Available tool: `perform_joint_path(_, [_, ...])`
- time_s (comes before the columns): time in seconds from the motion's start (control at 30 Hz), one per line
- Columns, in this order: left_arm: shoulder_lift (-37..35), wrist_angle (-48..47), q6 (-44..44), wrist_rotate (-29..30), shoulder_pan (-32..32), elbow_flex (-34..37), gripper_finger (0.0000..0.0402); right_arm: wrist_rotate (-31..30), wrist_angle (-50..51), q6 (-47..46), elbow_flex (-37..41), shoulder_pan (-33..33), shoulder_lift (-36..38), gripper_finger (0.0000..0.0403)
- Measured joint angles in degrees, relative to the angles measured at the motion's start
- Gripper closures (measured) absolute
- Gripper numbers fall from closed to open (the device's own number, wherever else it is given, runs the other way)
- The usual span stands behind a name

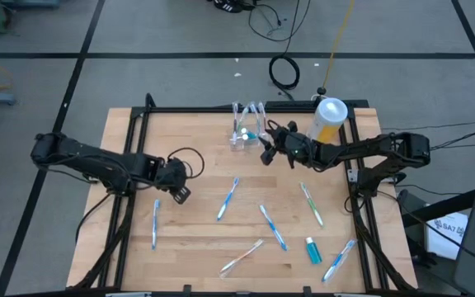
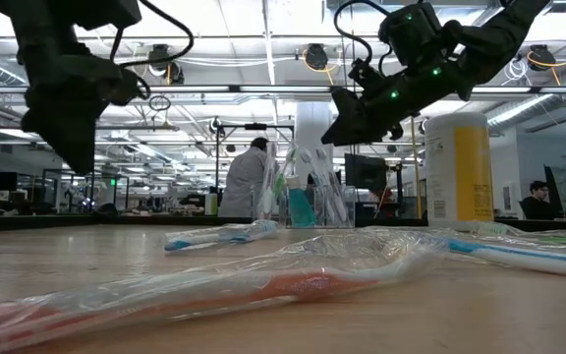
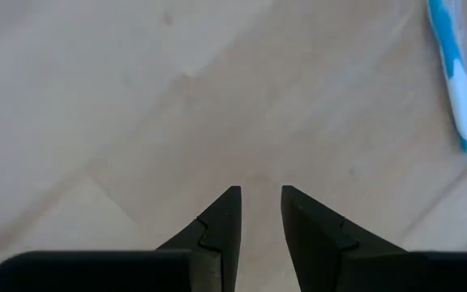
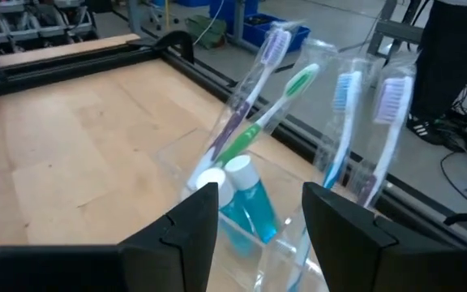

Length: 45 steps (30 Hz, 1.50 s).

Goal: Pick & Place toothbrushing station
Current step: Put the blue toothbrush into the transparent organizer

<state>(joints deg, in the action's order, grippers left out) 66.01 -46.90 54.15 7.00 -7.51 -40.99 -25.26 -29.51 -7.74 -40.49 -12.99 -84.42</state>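
The toothbrushing station (image 1: 247, 130) is a clear plastic holder standing upright on its base at the table's far middle. It holds several wrapped toothbrushes (image 4: 254, 85) and small blue bottles (image 4: 246, 199). It also shows in the low view (image 2: 305, 202). My right gripper (image 1: 264, 154) is open and hovers just on the near-right side of the holder, raised above the table (image 2: 347, 123), with its fingers (image 4: 186, 223) pointing at it. My left gripper (image 1: 181, 195) is open and empty over bare wood at the left (image 3: 260, 191).
A yellow canister with a white lid (image 1: 330, 120) stands at the far right, beside my right arm. Wrapped toothbrushes lie loose on the table (image 1: 228, 200) (image 1: 273, 227) (image 1: 312, 205) (image 1: 155, 223), and a small blue bottle (image 1: 312, 250) lies near the front. A black frame (image 1: 130, 132) edges the table.
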Motion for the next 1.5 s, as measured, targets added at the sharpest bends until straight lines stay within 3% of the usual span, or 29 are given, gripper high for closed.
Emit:
perform_joint_path(0.27, [0.6,-3.7,22.3,-7.0,-5.5,0.0,0.0309,0.0,3.2,-0.2,0.0,0.0,0.0,0.0232])
perform_joint_path(0.5, [0.9,-4.1,38.5,-8.0,-13.7,0.0,0.0309,0.0,3.3,-0.2,0.0,0.0,0.0,0.0232])
perform_joint_path(0.67, [0.9,-4.8,48.9,-4.7,-19.1,0.0,0.0309,0.0,3.3,-0.2,0.0,0.0,0.0,0.0232])
perform_joint_path(0.87, [3.9,-8.9,56.8,-5.0,-24.8,0.0,0.0309,0.0,3.3,-0.2,0.0,0.0,0.0,0.0232])
perform_joint_path(1.0, [7.2,-10.5,60.0,-9.0,-27.3,0.0,0.0309,0.0,3.3,-0.2,0.0,0.0,0.0,0.0232])
perform_joint_path(1.3, [12.9,-10.3,63.0,-11.1,-30.8,0.2,0.0309,0.0,4.4,-0.2,0.0,0.0,0.0,0.0232])
perform_joint_path(1.5, [13.4,-9.3,65.0,-12.1,-31.8,4.0,0.0309,0.0,5.4,-0.5,0.0,0.0,0.0,0.0232])
